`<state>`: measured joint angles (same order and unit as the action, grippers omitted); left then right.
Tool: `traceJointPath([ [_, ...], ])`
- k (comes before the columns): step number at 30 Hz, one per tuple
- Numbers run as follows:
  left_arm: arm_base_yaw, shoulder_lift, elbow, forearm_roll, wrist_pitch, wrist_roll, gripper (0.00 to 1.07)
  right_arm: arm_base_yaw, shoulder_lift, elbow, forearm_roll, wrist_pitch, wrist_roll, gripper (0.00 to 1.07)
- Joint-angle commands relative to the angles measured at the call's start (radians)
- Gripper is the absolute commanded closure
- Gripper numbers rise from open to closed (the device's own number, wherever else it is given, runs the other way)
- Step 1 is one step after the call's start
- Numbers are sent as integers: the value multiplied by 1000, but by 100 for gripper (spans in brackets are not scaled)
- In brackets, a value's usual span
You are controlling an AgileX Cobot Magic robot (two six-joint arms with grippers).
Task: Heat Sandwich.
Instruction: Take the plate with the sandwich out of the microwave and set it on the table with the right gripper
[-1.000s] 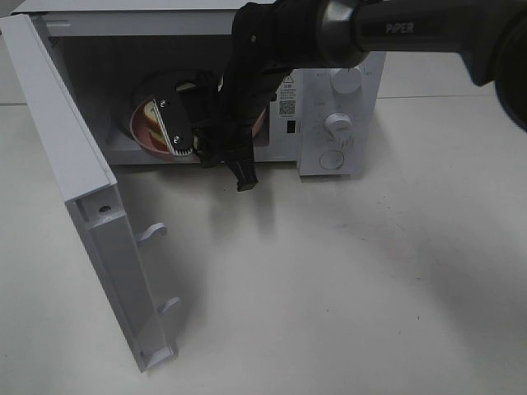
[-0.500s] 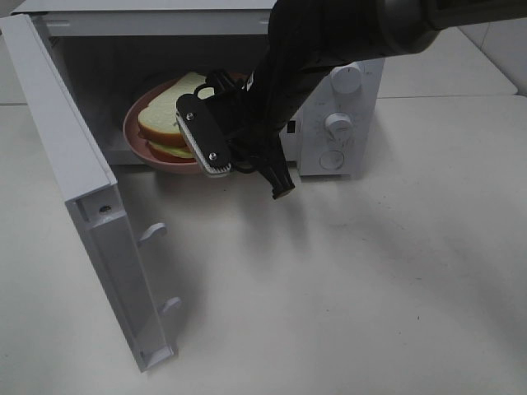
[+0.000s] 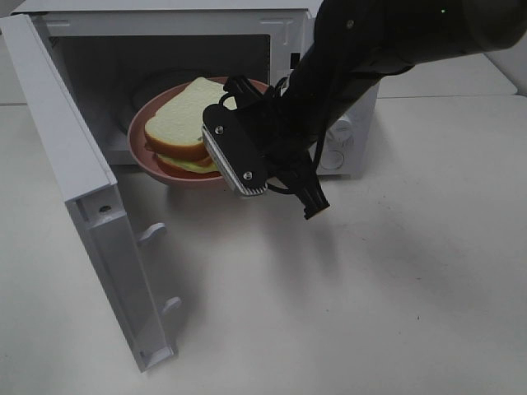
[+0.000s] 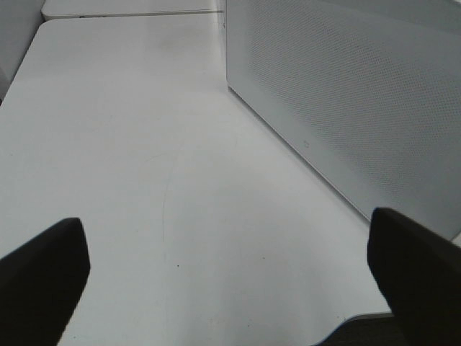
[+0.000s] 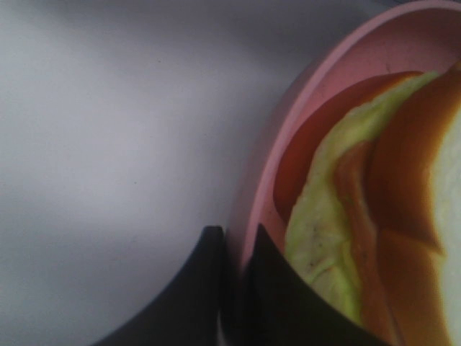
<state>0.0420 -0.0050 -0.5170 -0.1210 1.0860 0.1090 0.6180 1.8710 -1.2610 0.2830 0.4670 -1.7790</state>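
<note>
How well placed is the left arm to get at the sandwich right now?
Probably not well. The left gripper hangs open beside the microwave's outer side wall, away from its opening. The sandwich sits on the pink plate, whose rim the right gripper already pinches, with that arm crossing the doorway.

The right arm (image 3: 346, 74) hides the microwave's (image 3: 165, 25) dials, and the pink plate (image 5: 266, 166) runs past the frame edge.
</note>
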Motion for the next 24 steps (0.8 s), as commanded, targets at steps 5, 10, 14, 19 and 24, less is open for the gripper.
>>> traceJointPath([
  [5,-1,-16,0,-5,-9,2,9,5,-102,91,43,-51,-4,107],
  [10,-1,-16,0,-5,-9,2,9,5,-162,166,43,-65,-4,107],
  [14,-1,-16,0,-6,-9,2,9,5,-208,229,43,-80,-4,107],
  [19,-1,-16,0,-6,-9,2,9,5,-264,293,43,-84,-4,107],
  [24,-1,-16,0,-6,-9,2,9,5,-319,354,43,-83,10,107],
])
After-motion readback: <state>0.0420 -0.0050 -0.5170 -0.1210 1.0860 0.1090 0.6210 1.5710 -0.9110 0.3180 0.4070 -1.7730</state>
